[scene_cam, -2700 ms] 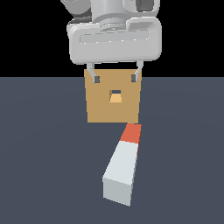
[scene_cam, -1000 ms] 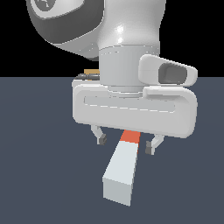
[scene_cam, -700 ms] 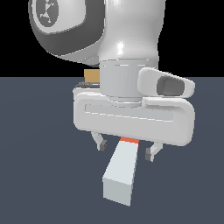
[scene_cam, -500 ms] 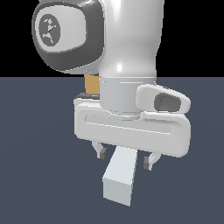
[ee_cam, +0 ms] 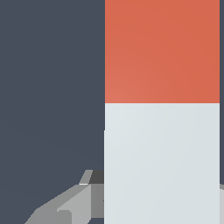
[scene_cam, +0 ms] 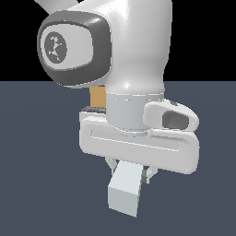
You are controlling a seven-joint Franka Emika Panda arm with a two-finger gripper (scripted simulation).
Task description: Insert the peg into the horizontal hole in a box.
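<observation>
The peg [scene_cam: 124, 190] lies on the dark floor, and only its pale near end sticks out below my hand in the exterior view. In the wrist view the peg [ee_cam: 162, 131] fills the frame between my fingers, pale near the hand and red-orange farther off. My gripper [scene_cam: 129, 169] is down over it, with a finger [ee_cam: 81, 199] flush against each side and no floor showing between, so it is shut on the peg. Only a thin strip of the tan box [scene_cam: 97, 97] shows behind the arm. The hole is hidden.
The arm's white wrist and hand body [scene_cam: 138, 143] fill most of the exterior view. Dark grey floor [scene_cam: 37, 184] spreads to both sides of the peg.
The hand has come down from above the box and settled low over the peg. The peg's red-orange end has gone out of sight behind the hand, and the fingers now sit against its sides.
</observation>
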